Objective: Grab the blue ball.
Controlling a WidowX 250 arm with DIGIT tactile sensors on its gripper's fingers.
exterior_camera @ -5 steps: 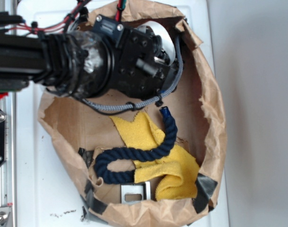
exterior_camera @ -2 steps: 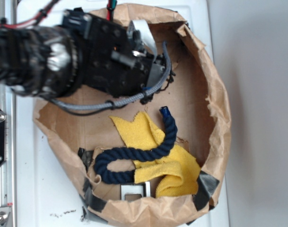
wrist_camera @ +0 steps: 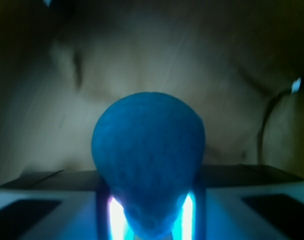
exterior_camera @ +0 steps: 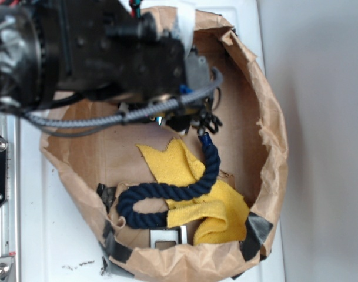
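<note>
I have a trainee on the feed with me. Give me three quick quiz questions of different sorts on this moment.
1. True or false: the navy rope lies partly over the yellow cloth.
2. In the wrist view, the blue ball sits: A) between the jaws, B) far off in a corner, C) out of sight.
3. Fill in: everything rests inside a torn brown ____ bag.

Key: 1 true; 2 A; 3 paper.
</note>
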